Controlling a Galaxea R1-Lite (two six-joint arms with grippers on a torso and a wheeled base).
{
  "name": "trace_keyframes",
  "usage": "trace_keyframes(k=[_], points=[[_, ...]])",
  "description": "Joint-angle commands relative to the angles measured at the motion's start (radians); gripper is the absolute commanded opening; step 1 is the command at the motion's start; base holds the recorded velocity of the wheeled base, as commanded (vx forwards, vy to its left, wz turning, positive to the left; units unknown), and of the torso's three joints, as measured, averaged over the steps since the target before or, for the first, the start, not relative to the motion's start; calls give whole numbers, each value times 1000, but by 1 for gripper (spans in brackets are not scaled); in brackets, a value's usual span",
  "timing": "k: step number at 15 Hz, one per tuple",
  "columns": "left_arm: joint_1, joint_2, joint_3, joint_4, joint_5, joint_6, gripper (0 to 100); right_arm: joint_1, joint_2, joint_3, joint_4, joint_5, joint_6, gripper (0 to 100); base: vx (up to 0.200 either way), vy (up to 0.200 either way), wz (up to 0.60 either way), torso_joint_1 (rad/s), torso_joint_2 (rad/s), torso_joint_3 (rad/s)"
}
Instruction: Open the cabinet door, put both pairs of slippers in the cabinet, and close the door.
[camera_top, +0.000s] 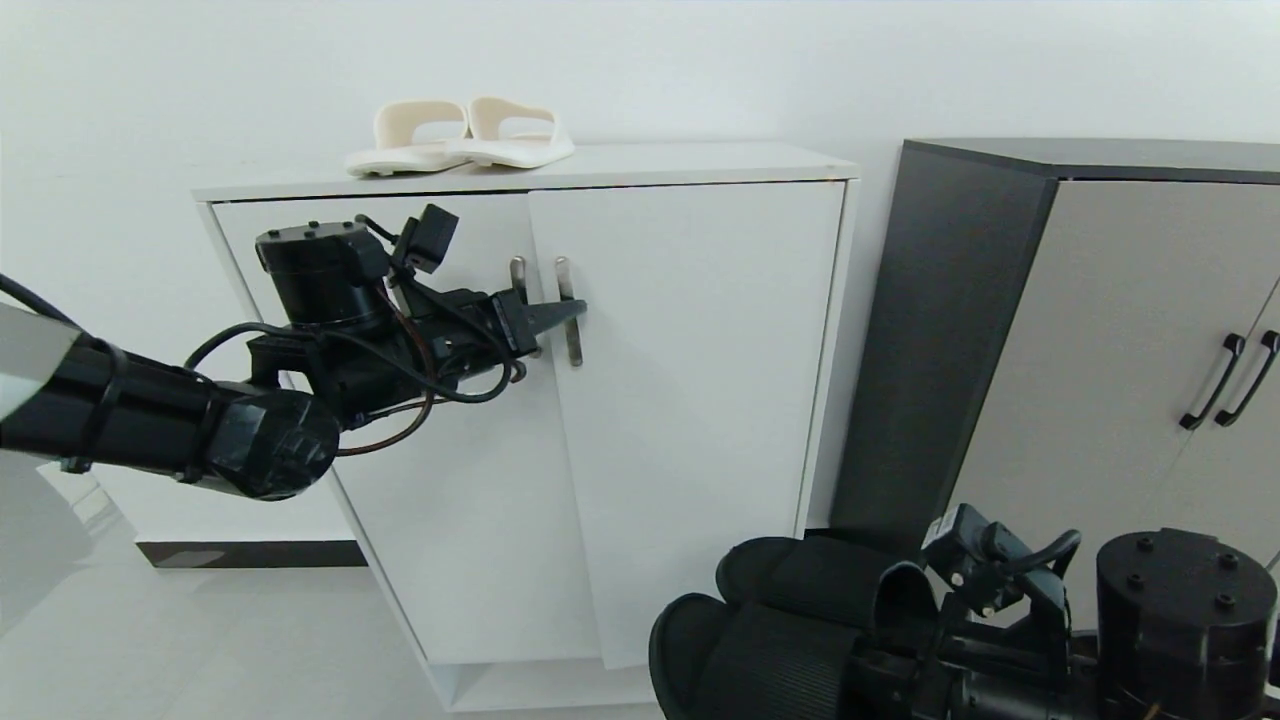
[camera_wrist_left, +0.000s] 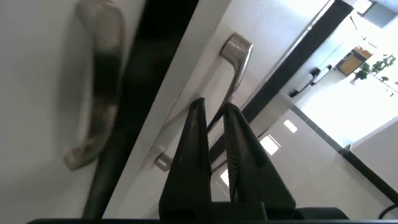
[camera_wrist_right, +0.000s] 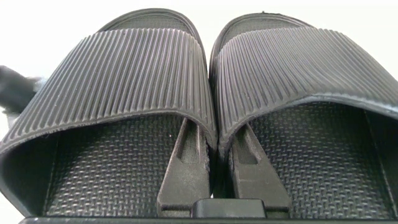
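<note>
Left jaws narrow on metal door handle, right jaws pinching ribbed black slippers together

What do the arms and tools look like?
Left arm: black, cylindrical bolt-capped joints, grey upper segment, loose black and brown cables, boxy wrist camera. Right arm: same black build. Left tool and right tool: two slim tapered black fingers each; the right's are slotted.

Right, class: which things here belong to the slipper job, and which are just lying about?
Job: white cabinet, door handle, cream slippers on top, black slippers, left hand on the handle, right hand holding the black slippers.
Lying about: dark grey cabinet.
</note>
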Motion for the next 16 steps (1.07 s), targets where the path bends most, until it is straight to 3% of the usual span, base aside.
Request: trace_keyframes(k=[1,3,8,10,12,13,16], points=[[-33,-95,85,0,-1,19,0,-2,-42,25,0,52,0,0,0,0,0,0,0,0],[-59,-195,197,-2,7,41,0,-2,-60,31,0,80,0,0,0,0,0,0,0,0],[-131,-505,478,-2,12,41,0,-2,-88,51,-17,86,-52,0,0,0,0,0,0,0],[-136,-636,551,7,12,36,0,-2,-131,84,-33,154,-57,0,0,0,0,0,0,0],[-96,-640,535,21,13,32,0,-7,-151,101,-34,229,-58,0,0,0,0,0,0,0],[-55,-581,501,23,15,30,0,-10,-152,103,-34,235,-58,0,0,0,0,0,0,0],[-21,-428,403,18,25,38,0,-11,-151,115,-34,235,-89,0,0,0,0,0,0,0]])
